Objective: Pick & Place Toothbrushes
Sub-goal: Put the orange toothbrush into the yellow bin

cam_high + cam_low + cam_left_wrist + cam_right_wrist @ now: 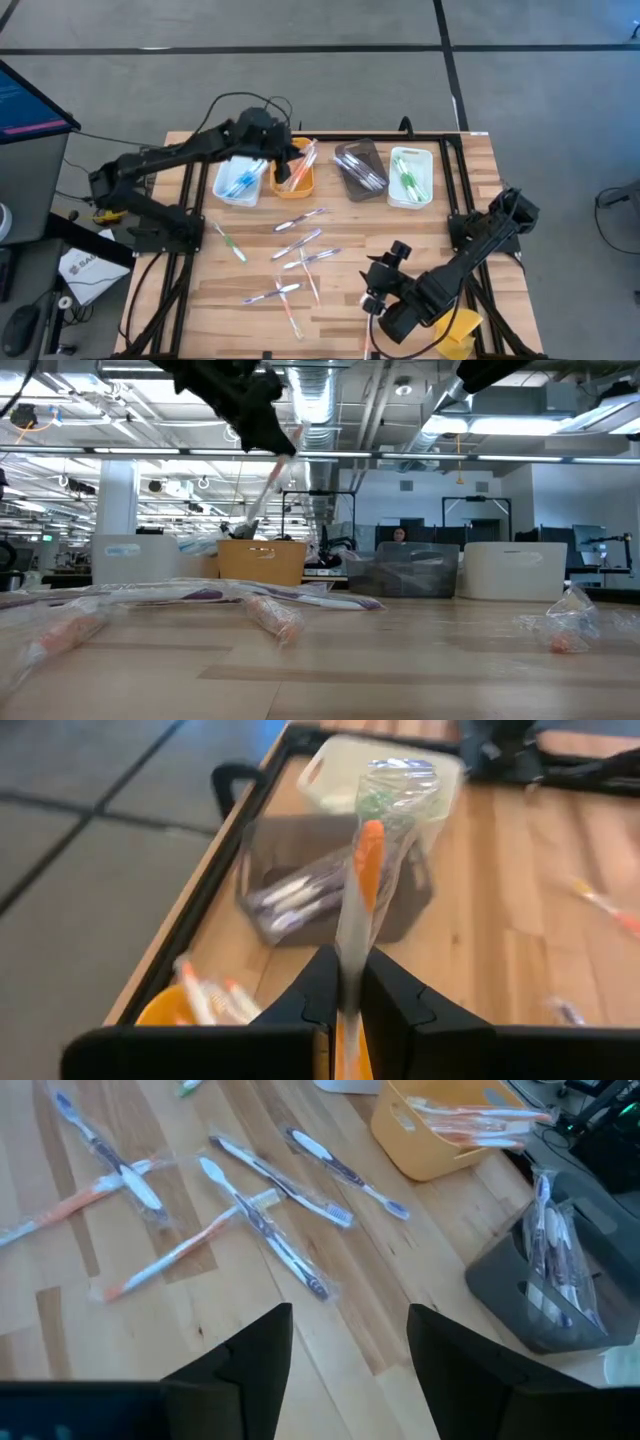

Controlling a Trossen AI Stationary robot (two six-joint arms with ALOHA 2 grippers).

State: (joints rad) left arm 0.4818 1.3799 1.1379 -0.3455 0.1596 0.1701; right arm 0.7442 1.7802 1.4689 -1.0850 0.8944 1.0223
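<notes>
High view: left gripper (297, 160) pinches an orange-handled wrapped toothbrush (366, 870) above the orange tray (292, 183) near the tabletop's far edge. Right gripper (348, 1342) hangs spread over loose toothbrushes (298, 262) mid-table. No readable writing on the wrappers.

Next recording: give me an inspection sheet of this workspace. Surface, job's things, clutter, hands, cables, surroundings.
Surface: wooden table, dark frame rails at its edges.
Job's things: wrapped toothbrushes loose mid-table; others sorted into the white tray, orange tray, dark tray and second white tray.
Clutter: yellow lump at the near right edge.
Hands: left hand shut on an orange-handled toothbrush, above the orange tray; right hand open and holding nothing, over the near table.
Cables: black cable looping above the left arm.
Surroundings: grey floor, monitor at left, open hall behind.
</notes>
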